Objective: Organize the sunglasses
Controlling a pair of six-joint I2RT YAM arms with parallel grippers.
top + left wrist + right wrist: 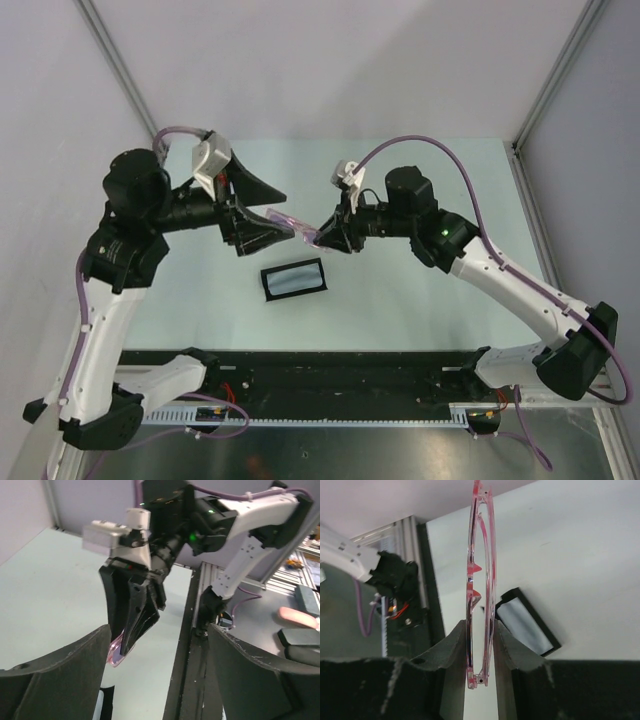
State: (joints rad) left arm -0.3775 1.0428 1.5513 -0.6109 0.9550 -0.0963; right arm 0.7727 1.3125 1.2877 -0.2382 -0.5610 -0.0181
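Two arms meeting in mid-air over the worktop (420, 300), and that's pretty much the whole scene. The sunglasses (293, 224) are up off the surface, hanging between the two claws above the middle of the worktop, a little to the far side of the black case (268, 283).

The right gripper (480, 630) has them pinched at one end of the frame, jaws narrow and clamped on the pinkish plastic. Its wrist view shows the frame edge-on, sticking straight out past the fingertips. The left gripper (160, 630) is spread wide with nothing in it. The free end of the glasses sits just beside one of its fingers (75, 665), and honestly I can't tell if it's touching.

Progress-wise I'd call it somewhere in the middle. The glasses are lifted, which is the fiddly bit. I can't make out whether the temple arms are folded.

The case lies flat near the middle of the worktop, closer to the near edge, with a pale blue panel (295, 278) showing on top. It could be a cloth or the lining, can't say. No glasses in it. My guess at what's left: get the glasses down into or next to that case, then let go.
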